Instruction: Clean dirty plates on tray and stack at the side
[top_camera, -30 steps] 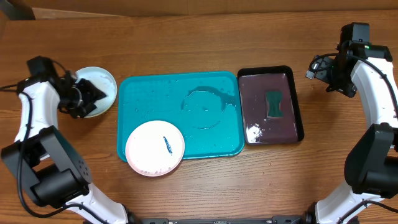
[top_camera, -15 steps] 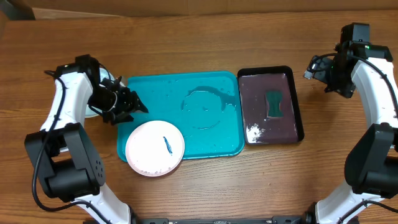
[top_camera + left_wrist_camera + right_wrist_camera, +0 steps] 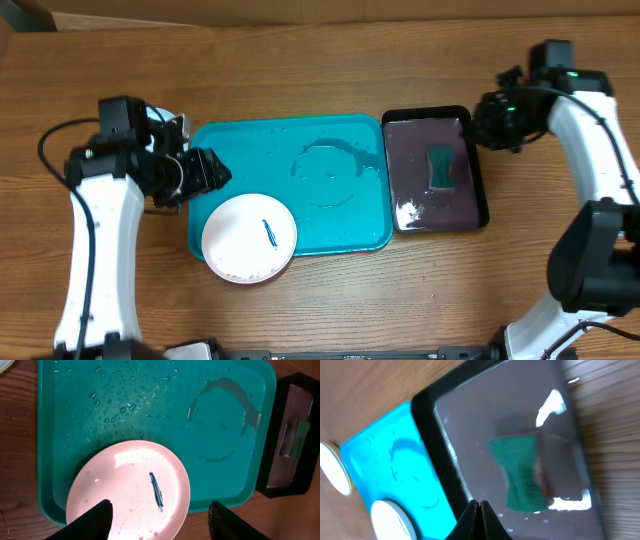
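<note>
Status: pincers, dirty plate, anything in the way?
Left pincer open, empty, near white plate. Right pincer shut at black tray. Plate smeared, overhanging turquoise tray. Nothing blocking.

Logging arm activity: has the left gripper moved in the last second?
Yes. The left gripper moved rightward, reaching the left rim of the turquoise tray.

Brown wooden table point(image 3: 330, 310) filled the overhead view, grain running side to side, darker streaks through a warm mid-brown finish. Along the far edge ran a paler tan strip point(image 3: 300, 14), material unclear. Light was even, from above; shadows soft, a dull sheen on the wood. Wrist views showed the same wood closer, the right one blurred.
</note>
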`<state>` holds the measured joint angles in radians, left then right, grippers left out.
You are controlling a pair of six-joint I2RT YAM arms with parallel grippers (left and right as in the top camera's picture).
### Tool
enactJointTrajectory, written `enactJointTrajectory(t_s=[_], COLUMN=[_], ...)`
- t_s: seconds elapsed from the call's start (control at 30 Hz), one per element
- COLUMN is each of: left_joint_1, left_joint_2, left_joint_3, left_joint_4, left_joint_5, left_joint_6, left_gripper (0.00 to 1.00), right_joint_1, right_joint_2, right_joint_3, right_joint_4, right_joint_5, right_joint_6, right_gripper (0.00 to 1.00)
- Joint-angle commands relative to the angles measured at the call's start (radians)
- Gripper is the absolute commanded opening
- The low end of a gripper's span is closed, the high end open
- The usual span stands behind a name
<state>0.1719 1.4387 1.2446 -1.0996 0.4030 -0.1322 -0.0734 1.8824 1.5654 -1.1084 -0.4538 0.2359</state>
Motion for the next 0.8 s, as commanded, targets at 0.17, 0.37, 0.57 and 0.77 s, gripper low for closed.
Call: enactJointTrajectory(t_s=[0.17, 0.37, 0.57, 0.77], left_joint_1=[-0.016, -0.015, -0.016, -0.016], left_joint_2=[-0.036, -0.036, -0.036, -0.036], left_joint_3=[-0.17, -0.23, -0.23, -0.23], left_joint_4=[0.066, 0.127, 0.138, 0.137], left_joint_5=[-0.063, -0.063, -0.063, -0.063], left_joint_6=[-0.06, -0.06, -0.074, -0.074], left_gripper=[0.64, 0.66, 0.68, 0.72], right_joint_1=[0.207, 0.263, 0.288, 0.297], right_joint_2=[-0.008, -0.006, -0.006, -0.006], right_joint_3=[0.006, 0.005, -0.068, -0.179], right_joint_4=[0.041, 0.043, 0.166, 0.36], right_joint_5=[0.312, 0.364, 0.363, 0.3], right_joint_6=[0.128, 0.162, 0.242, 0.265], right_gripper=[0.04, 0.04, 0.04, 0.04])
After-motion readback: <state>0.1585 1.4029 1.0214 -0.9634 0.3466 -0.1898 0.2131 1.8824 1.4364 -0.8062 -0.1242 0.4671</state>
